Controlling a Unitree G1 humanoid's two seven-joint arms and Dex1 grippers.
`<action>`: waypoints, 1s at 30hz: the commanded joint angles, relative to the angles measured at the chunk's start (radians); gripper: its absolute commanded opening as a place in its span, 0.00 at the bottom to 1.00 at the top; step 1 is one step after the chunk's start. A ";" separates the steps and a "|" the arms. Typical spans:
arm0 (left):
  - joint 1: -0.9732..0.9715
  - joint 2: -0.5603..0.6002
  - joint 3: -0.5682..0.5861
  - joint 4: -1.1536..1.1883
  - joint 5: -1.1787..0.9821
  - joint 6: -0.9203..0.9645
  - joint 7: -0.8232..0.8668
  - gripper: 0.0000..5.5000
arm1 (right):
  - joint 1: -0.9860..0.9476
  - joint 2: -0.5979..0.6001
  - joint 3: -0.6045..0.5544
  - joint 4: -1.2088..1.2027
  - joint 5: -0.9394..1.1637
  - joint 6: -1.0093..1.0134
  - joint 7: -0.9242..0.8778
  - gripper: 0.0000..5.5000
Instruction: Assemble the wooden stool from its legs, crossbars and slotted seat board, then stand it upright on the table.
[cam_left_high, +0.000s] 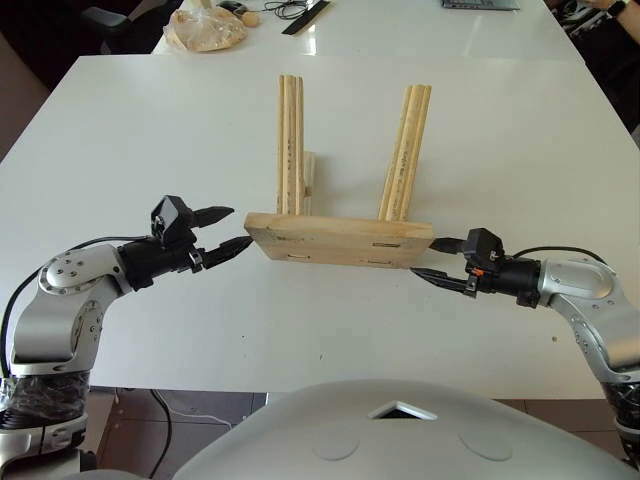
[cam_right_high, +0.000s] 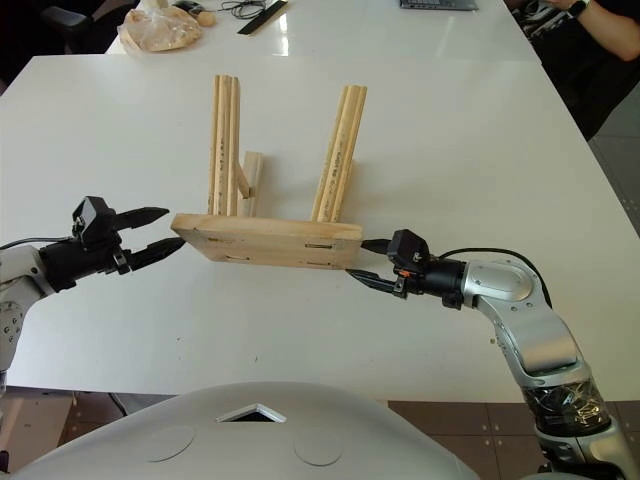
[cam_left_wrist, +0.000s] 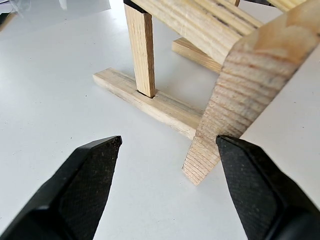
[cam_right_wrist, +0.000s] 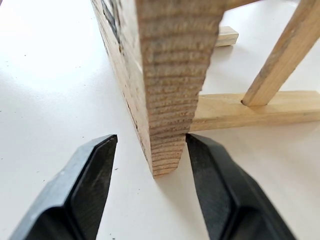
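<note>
- Left pincer (cam_left_high: 240, 227) and right pincer (cam_left_high: 424, 257), both released, flank the ends of the seat board (cam_left_high: 340, 240).
- Likely stiff, light wood; slotted joints may slip, so clamp the board's ends.

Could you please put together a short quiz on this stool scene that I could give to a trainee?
1. True or false: the stool stands upright on its legs.
2. Where is the left gripper? A) above the leg tips B) at the stool's left end C) by the table's far edge
3. Fill in: the right gripper has its fingers ____ around the stool's right end.
Key: 1 false, it lies on its side; 2 B; 3 open.
</note>
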 joint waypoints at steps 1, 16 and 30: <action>-0.028 -0.016 -0.065 0.008 0.003 -0.001 -0.043 0.64 | -0.046 -0.013 0.024 0.047 0.022 -0.012 0.064 0.46; -0.107 0.011 -0.110 0.119 0.049 -0.034 -0.116 0.64 | -0.186 0.022 0.078 0.224 0.024 -0.027 0.140 0.46; -0.126 0.007 -0.122 0.170 0.082 -0.065 -0.129 0.64 | -0.261 -0.034 0.022 0.340 -0.004 -0.071 0.195 0.46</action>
